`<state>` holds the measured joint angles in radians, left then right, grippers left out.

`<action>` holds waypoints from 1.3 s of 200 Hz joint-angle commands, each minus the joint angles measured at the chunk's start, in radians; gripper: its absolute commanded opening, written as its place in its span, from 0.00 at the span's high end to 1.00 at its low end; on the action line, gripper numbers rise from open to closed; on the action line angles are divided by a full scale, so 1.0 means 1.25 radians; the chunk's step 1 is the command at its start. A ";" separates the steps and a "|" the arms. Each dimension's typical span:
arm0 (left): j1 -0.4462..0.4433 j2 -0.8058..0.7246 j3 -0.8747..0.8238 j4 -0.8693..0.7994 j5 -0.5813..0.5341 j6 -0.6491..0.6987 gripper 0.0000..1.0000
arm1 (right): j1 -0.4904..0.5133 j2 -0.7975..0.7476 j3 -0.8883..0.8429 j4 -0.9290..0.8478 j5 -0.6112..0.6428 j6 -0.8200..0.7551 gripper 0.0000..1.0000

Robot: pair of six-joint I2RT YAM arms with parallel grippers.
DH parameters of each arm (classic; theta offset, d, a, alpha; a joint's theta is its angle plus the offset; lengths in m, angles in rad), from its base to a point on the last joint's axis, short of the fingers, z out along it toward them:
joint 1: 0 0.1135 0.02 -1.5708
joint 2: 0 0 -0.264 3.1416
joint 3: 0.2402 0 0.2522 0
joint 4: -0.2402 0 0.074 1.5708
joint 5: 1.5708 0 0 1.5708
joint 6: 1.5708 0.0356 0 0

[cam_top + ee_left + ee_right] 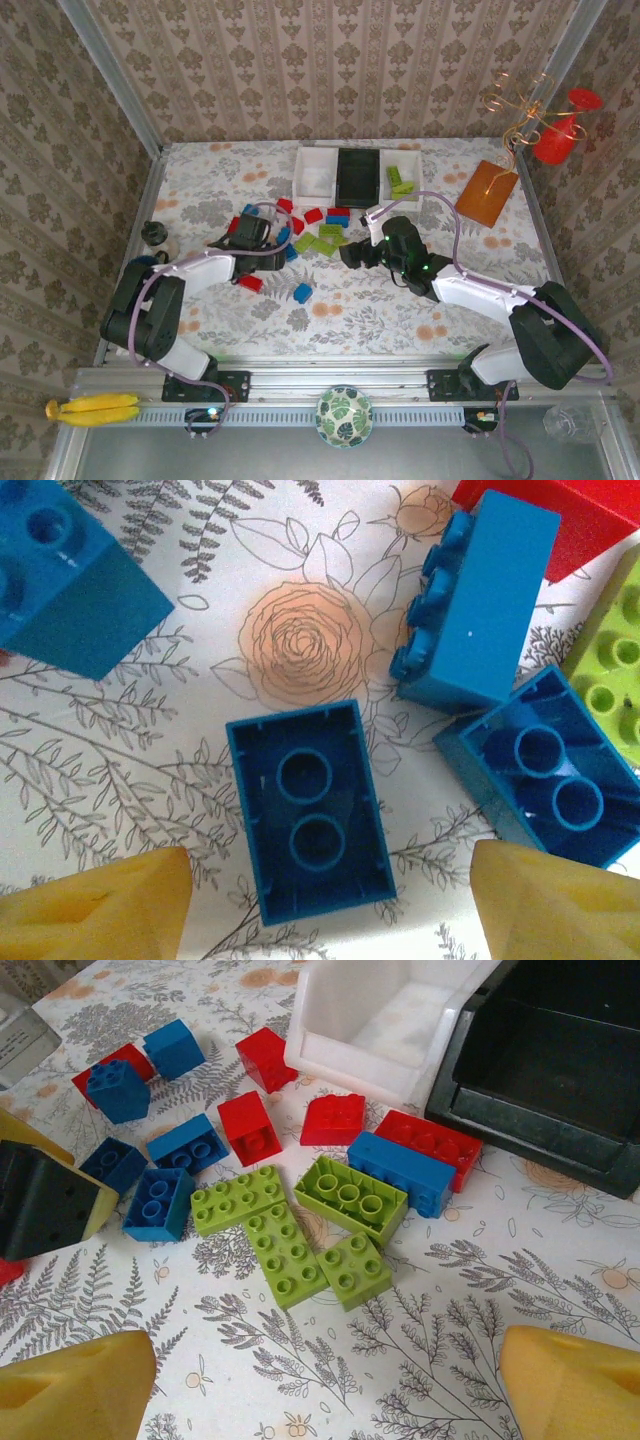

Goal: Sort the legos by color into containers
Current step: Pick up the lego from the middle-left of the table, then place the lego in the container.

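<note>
Floral-patterned counter, red, blue and lime plastic bricks scattered at centre, three square trays at twelve o'clock, left fingers spread astride an upturned blue brick, right fingers spread wide, empty

High overhead view, two close wrist views, sharing legos.

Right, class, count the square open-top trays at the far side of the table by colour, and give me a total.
White: 2 (left tray, right tray)
Black: 1 (middle tray)
Total: 3
</note>
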<state>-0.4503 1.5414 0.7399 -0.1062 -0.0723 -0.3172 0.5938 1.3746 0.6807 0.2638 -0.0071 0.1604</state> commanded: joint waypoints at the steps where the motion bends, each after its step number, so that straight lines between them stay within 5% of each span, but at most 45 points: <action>1: -0.001 0.031 0.030 0.011 0.003 0.017 0.28 | 0.004 0.004 0.009 0.020 0.022 0.007 0.10; 76: -0.001 0.111 0.057 0.067 -0.028 0.009 0.58 | 0.003 -0.010 0.000 0.015 0.036 0.001 0.09; 101: 0.000 0.032 0.021 0.123 -0.064 0.006 0.70 | 0.004 -0.020 -0.001 0.001 0.085 0.002 0.09; 129: -0.038 -0.041 0.014 0.219 -0.053 0.007 0.73 | -0.001 -0.031 -0.012 -0.002 0.170 0.024 0.08; 238: -0.036 0.455 0.650 0.112 -0.016 0.146 0.71 | -0.020 -0.125 -0.098 0.047 0.278 0.048 0.07; 260: -0.026 0.539 0.801 0.032 -0.012 0.155 0.64 | -0.020 -0.129 -0.100 0.047 0.276 0.051 0.07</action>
<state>-0.5041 2.1414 1.5776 0.0528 -0.0978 -0.1787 0.5739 1.2358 0.5720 0.2901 0.2928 0.2123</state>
